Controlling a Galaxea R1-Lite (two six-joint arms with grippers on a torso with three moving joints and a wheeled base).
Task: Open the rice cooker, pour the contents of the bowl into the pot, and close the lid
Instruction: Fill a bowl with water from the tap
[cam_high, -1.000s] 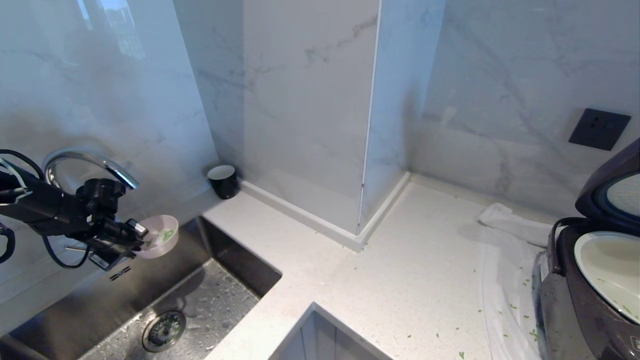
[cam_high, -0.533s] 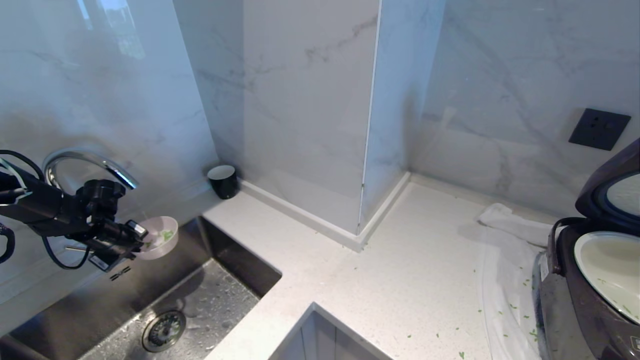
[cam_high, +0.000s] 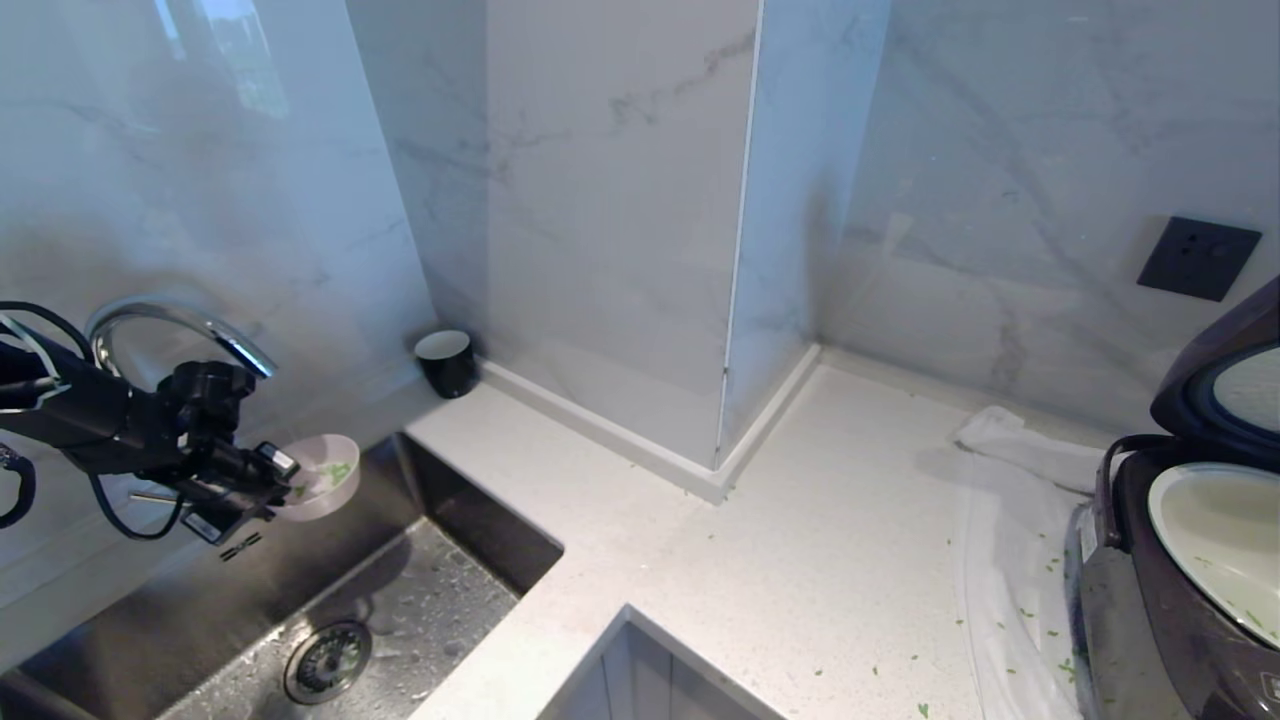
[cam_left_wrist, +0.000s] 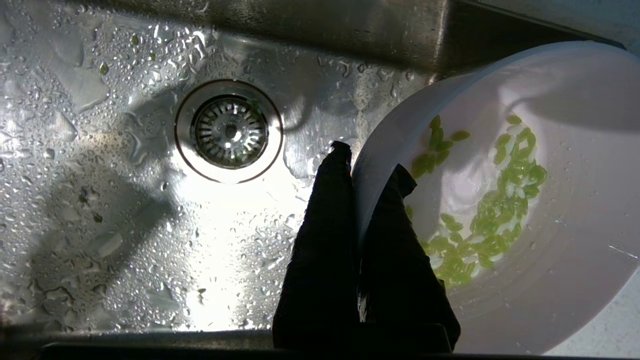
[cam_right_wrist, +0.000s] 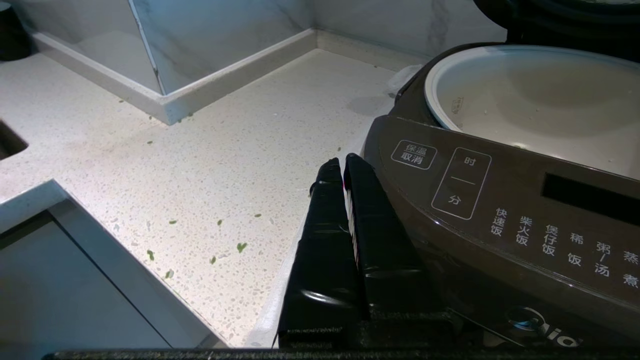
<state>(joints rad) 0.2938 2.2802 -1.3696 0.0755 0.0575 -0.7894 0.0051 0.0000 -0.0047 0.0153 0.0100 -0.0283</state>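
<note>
Rice cooker (cam_high: 1190, 560) cut off; left gripper (cam_high: 285, 487) hides bowl (cam_high: 325, 478) rim.

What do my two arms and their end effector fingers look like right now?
The left arm is black, with a round wrist housing, looping black cables and a white-and-green lead. The left end effector has tapered matte black fingers; the right end effector has glossy black, tape-wrapped ones.

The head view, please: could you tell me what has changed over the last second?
Almost nothing. The left claw is still clamped on the rim of the bowl above the sink, at most a shade lower. The contents remain inside, the rice cooker still stands open, and the right claw stays parked beside it.
</note>
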